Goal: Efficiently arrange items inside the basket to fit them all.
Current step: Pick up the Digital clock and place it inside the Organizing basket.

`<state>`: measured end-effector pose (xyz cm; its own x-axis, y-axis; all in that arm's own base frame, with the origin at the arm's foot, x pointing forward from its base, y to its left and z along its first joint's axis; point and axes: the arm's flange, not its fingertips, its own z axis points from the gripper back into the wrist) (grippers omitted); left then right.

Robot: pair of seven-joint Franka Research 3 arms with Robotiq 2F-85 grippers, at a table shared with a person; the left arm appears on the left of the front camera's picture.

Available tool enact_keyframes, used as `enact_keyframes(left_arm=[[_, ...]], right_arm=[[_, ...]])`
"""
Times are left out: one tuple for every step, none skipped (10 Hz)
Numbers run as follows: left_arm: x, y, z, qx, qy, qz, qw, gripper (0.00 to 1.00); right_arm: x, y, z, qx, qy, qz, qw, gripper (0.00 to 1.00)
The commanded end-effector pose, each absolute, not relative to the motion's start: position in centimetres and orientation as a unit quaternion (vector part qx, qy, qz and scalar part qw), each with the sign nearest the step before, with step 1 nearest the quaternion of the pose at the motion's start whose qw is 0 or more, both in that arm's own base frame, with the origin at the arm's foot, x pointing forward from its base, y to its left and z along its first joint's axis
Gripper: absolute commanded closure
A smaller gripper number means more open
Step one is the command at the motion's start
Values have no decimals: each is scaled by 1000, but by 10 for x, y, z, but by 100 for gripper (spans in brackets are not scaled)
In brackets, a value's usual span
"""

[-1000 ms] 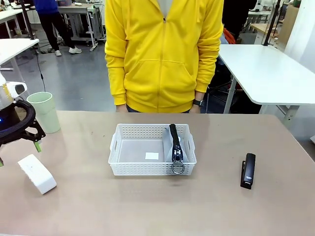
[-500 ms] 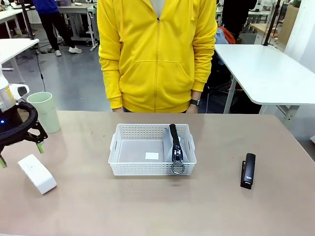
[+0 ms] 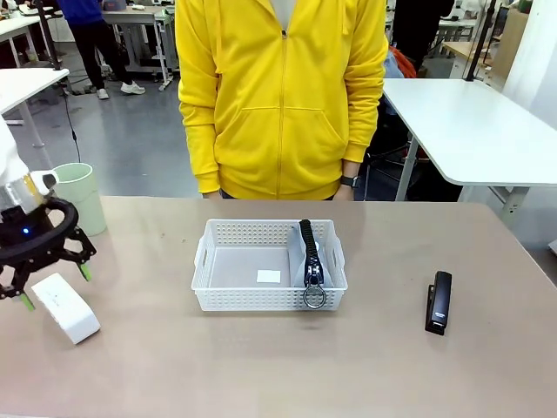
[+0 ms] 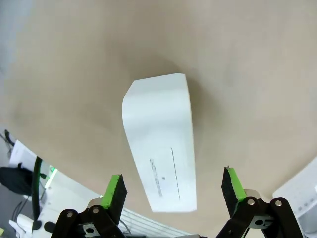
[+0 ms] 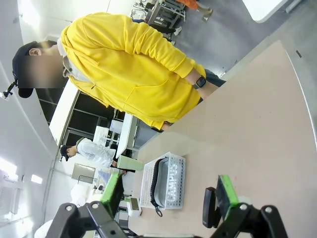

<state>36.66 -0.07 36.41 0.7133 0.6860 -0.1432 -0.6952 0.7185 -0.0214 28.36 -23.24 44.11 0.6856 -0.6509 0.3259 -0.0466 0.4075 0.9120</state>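
The left end effector point(image 3: 54, 286) hung over the near left part of the surface point(image 3: 261, 366), its jaws spread wide and gripping nothing. Just under it lay the box point(image 3: 65, 307), white and oblong, resting on the surface and angled away from the table's edges. In the left wrist view the box point(image 4: 161, 144) lay lengthwise between the two green pads point(image 4: 115, 187) of the end effector point(image 4: 173, 186), with a gap on each side, so neither pad touched it.

The right end effector point(image 5: 169, 191) was likewise released, with nothing between its fingers. Its camera looked across the surface toward the basket point(image 5: 168, 181) and the stapler point(image 5: 209, 206).

The basket point(image 3: 252, 300) sat at the middle of the surface. The pouch point(image 3: 309, 252) stood on edge in its right end, zipper up, and its ring pull hung over the near rim. The rest of the basket's floor was bare except for a small white patch point(image 3: 269, 276).

The stapler point(image 3: 439, 301) lay flat, well to the right of the basket, pointing roughly toward the far side. The cup point(image 3: 80, 196) stood upright at the far left, behind the left arm and apart from the box.

A person point(image 3: 283, 96) in a yellow zip hoodie stood at the far edge, arms down at the sides.
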Motion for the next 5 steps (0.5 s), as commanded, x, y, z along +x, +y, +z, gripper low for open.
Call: enact_keyframes(left_arm=[[357, -4, 337, -22, 89, 400, 912, 0], [359, -4, 329, -19, 96, 407, 908, 0], [362, -6, 320, -16, 96, 414, 905, 0], [366, -8, 314, -13, 93, 414, 905, 0], [369, -10, 313, -4, 90, 415, 905, 0]], right_arm=[[286, -234, 443, 513, -351, -196, 759, 0], [286, -234, 443, 513, -351, -196, 759, 0], [286, -234, 443, 513, -351, -196, 759, 0], [286, -234, 443, 513, -351, -196, 759, 0], [286, -234, 443, 513, -351, -196, 759, 0]])
